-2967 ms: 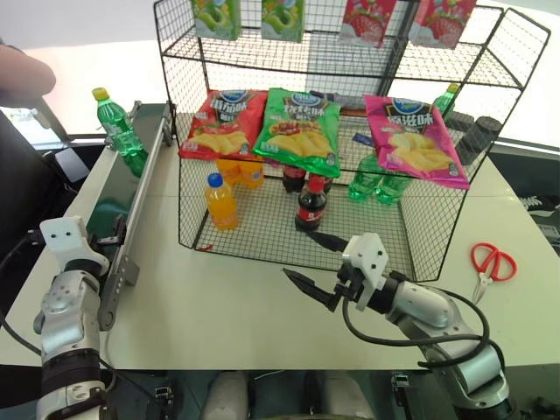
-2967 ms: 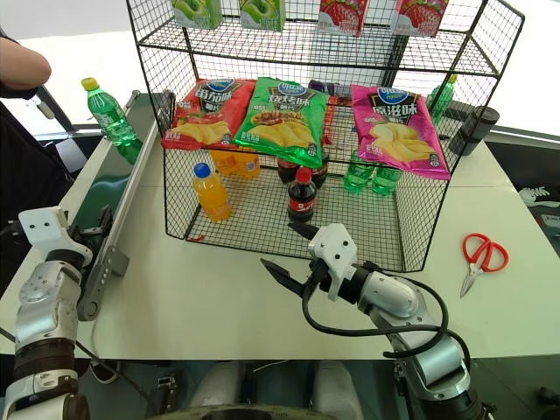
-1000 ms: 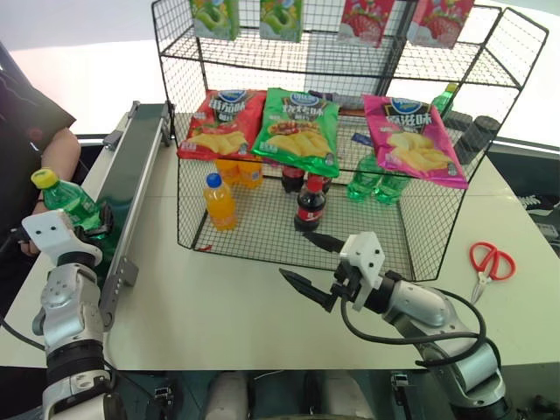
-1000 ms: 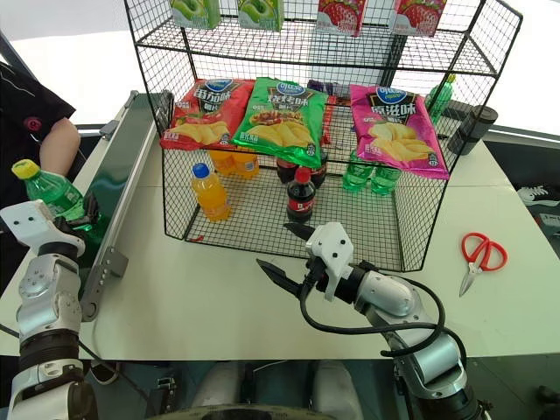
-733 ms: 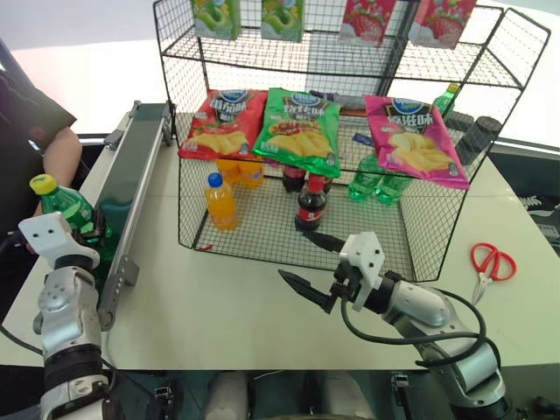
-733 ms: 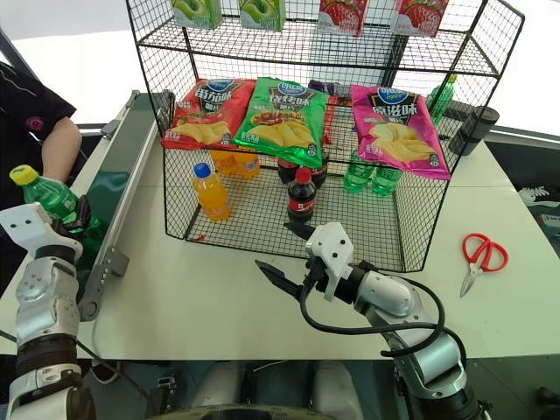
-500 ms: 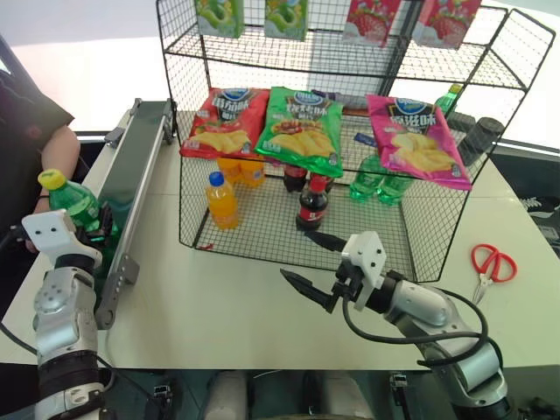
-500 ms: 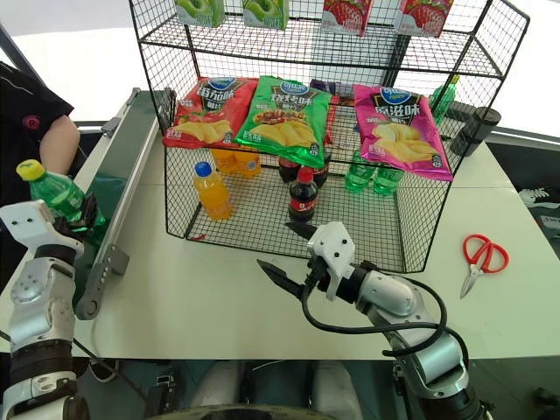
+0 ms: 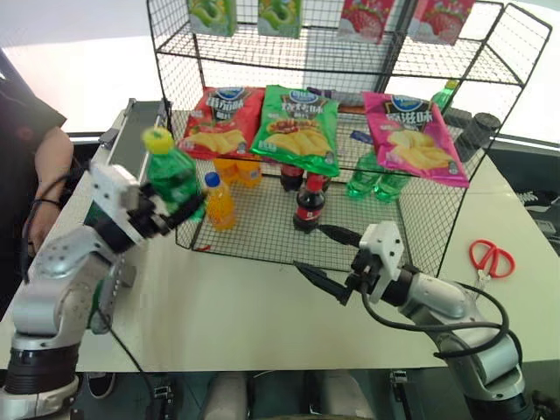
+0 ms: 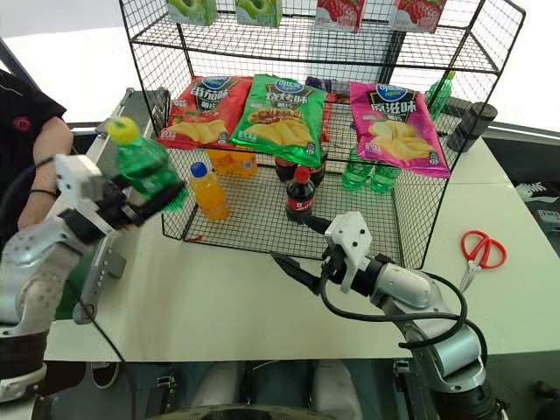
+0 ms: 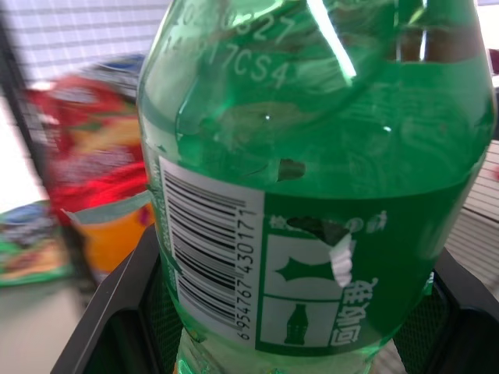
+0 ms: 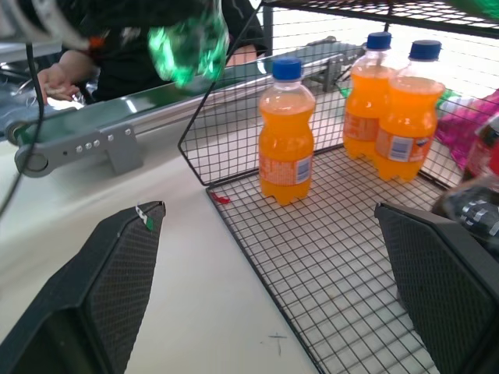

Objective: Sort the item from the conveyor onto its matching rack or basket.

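Your left hand [image 9: 162, 213] is pinching the green bottle [image 9: 171, 178] upright, yellow cap up, in the air just beside the rack's [image 9: 350, 249] left front corner, w/ the conveyor [image 9: 131, 153] behind it. Your right hand [image 9: 331, 260] is spread wide, holding nothing, over the desk [image 9: 236, 306] at the rack's front edge.

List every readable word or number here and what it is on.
"6 954767 430171": barcode on the clear-green plastic soda bottle.
"17CS4": printed higher on that bottle; rest unclear.
Too small to read: the red, green and pink chip bags, the blue-capped orange drink bottles.
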